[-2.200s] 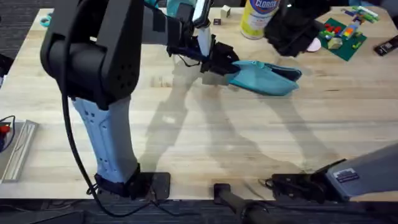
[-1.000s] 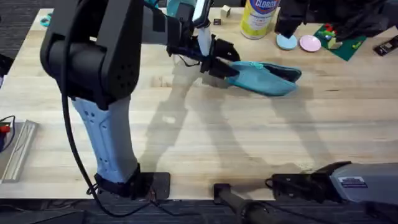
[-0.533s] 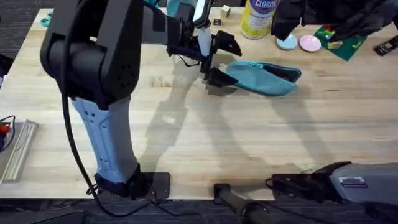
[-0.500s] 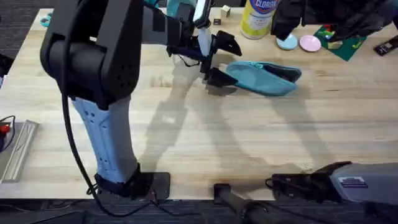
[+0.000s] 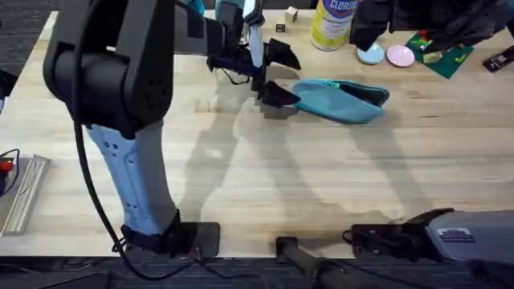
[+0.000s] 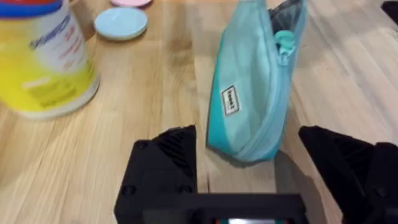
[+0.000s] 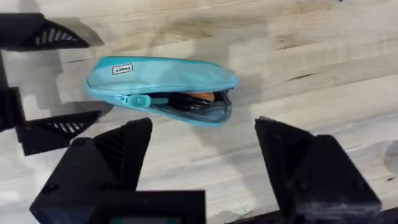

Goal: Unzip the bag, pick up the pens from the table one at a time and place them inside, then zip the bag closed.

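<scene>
The turquoise bag (image 5: 341, 99) lies on the table (image 5: 321, 185) at the back middle. Its zipper pull (image 6: 283, 40) sits partway along, and the far end gapes open. The pens are mostly hidden; dark slim shapes with an orange bit show through the gap (image 7: 194, 101). My left gripper (image 5: 275, 76) is open at the bag's left end (image 6: 245, 146), a finger (image 6: 166, 155) on either side, not touching it. Hovering behind and to the right of the bag, my right gripper (image 7: 204, 134) is open and holds nothing. In the overhead view the right arm (image 5: 418, 20) is a dark mass at the back right.
A yellow Clorox canister (image 5: 333, 22) stands behind the bag, with a light-blue dish (image 5: 370, 54) and a pink dish (image 5: 399, 55) beside it. A green plate with toy bricks (image 5: 443, 44) is at the back right. A metal tray (image 5: 20, 197) sits at the left edge.
My left gripper was shut at the bag's left end and has opened, then drawn slightly back to the left. The right arm has lifted off the bag toward the back right.
</scene>
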